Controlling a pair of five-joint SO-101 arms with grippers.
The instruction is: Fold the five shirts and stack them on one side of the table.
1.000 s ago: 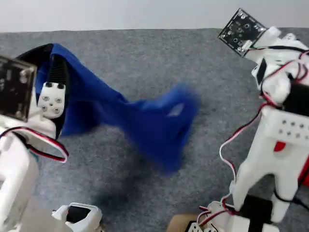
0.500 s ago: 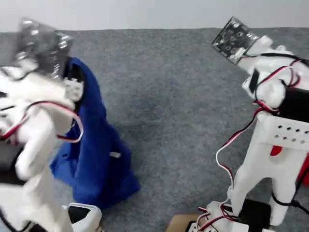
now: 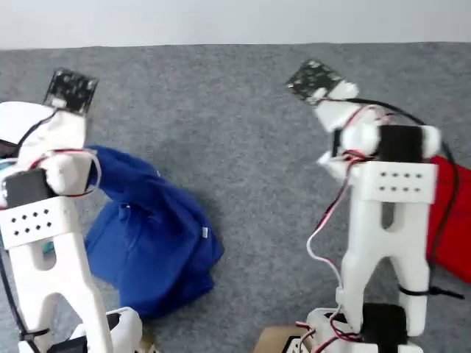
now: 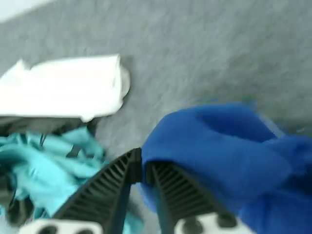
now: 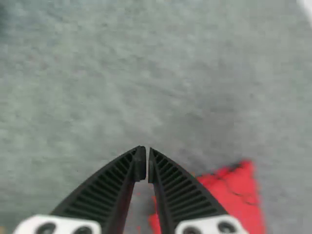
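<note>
My left arm (image 3: 44,220) covers part of the blue shirt (image 3: 158,246); my right arm (image 3: 386,220) hides much of the red shirt (image 3: 450,213), cut off at the right edge of the table (image 3: 235,140). The blurred white bundle (image 4: 63,92) looks like folded cloth.

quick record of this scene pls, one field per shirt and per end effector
blue shirt: bunched, unfolded, on the left of the table
left end effector: shut on the blue shirt's edge
right end effector: shut, holding nothing
red shirt: at the right edge, partly behind the right arm
teal shirt: crumpled, near the left end effector
</note>
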